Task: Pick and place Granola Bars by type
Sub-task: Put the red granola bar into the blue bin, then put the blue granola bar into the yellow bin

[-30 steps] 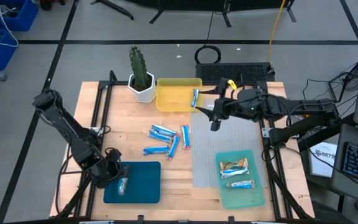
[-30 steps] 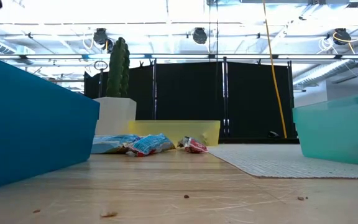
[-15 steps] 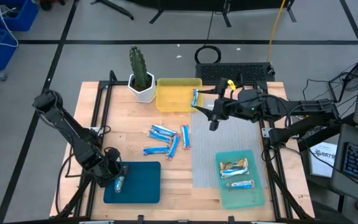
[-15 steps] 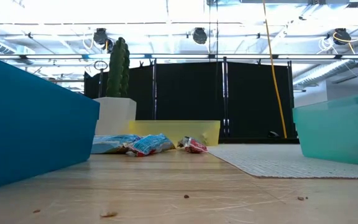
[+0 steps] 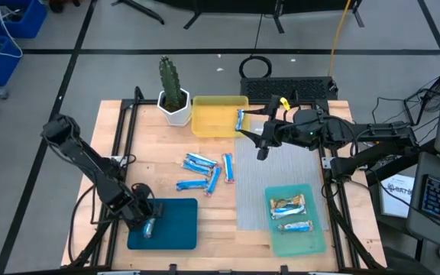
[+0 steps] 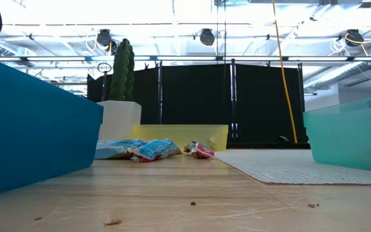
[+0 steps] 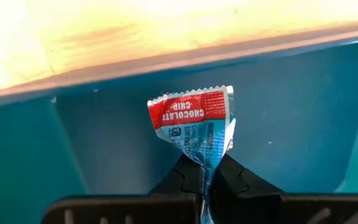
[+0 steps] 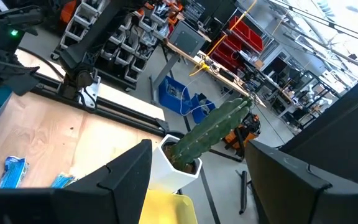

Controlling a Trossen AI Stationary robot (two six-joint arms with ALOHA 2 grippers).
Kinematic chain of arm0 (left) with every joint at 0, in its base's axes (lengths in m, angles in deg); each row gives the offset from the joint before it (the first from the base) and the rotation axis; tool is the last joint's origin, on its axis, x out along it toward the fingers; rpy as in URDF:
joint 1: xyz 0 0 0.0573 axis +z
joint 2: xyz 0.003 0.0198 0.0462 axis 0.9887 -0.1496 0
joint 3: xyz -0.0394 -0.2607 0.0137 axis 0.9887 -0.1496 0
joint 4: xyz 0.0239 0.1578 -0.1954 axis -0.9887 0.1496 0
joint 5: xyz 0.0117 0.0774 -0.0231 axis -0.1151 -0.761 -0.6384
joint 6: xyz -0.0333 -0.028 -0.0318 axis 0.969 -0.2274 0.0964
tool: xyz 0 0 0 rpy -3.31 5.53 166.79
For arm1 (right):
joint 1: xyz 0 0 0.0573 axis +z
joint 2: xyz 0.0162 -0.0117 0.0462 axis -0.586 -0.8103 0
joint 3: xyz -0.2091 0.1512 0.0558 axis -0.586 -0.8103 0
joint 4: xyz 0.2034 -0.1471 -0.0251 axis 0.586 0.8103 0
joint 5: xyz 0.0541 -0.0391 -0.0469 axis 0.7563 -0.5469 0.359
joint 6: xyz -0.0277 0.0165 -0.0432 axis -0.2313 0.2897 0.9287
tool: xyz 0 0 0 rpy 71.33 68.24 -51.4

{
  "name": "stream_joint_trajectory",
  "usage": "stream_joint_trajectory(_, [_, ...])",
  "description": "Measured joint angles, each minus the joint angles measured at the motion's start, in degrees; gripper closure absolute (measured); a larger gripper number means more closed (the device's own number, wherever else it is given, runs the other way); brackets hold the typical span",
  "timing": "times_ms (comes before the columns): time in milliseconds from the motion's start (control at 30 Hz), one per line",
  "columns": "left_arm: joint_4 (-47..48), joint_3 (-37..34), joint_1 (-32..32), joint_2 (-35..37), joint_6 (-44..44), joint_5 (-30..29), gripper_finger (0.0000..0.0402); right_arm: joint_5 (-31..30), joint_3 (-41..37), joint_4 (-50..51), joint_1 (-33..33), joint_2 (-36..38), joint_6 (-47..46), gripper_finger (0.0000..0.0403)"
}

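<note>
My left gripper [image 5: 144, 219] is low over the left part of the dark teal tray [image 5: 176, 228] at the table's near left, shut on a blue-and-white granola bar [image 7: 194, 124] with a red label. My right gripper [image 5: 262, 147] is open and hovers beside the yellow tray [image 5: 214, 121], its fingers wide apart in the right wrist view [image 8: 197, 186]. Several blue bars [image 5: 205, 172] lie on the wood in the table's middle. One bar [image 5: 240, 120] lies in the yellow tray. At least three bars [image 5: 289, 205] lie in the light teal tray [image 5: 315, 241]. My left gripper pinches the bar by one end of its wrapper [image 7: 202, 177] between its two fingers [image 7: 179, 177]. The fingers come slanting down from the table's left. The bar sticks out past the fingertips inside the tray, its crimped free end [image 7: 191, 96] bent over. Whether it touches the tray floor, I cannot tell.
A potted cactus [image 5: 173, 90] stands at the far left beside the yellow tray. A grey mat [image 5: 252, 200] lies under the light teal tray. In the low view the dark teal tray wall [image 6: 37, 122] fills the left and the bars [image 6: 137, 149] lie mid-table.
My left arm has moved a little toward the near edge and sunk lower over the dark teal tray, carrying the bar with it. The right arm has kept still.
</note>
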Motion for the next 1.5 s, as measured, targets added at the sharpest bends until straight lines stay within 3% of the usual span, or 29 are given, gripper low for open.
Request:
stream_joint_trajectory(200, [-1.5, 0.0, 1.2, -0.6, -0.5, -0.7, 0.0388, 0.0, 0.0, 0.0, 0.0, 0.0, 0.0, 0.0151])
stream_joint_trajectory(933, [-6.1, 0.0, 4.4, 0.1, -2.8, -2.2, 0.0169, 0.2, 0.0, 0.2, 0.0, 0.0, 0.5, 0.0151])
stream_joint_trajectory(1233, [-11.9, 0.0, 4.4, 0.1, -1.9, -2.3, 0.0132, 0.2, 0.0, 0.2, 0.0, 0.0, 1.1, 0.0151])
stream_joint_trajectory(1500, [-11.4, 0.0, 4.4, 2.0, 0.0, -2.8, 0.0125, 0.2, 0.0, 0.5, 0.0, 0.0, 2.6, 0.0151])
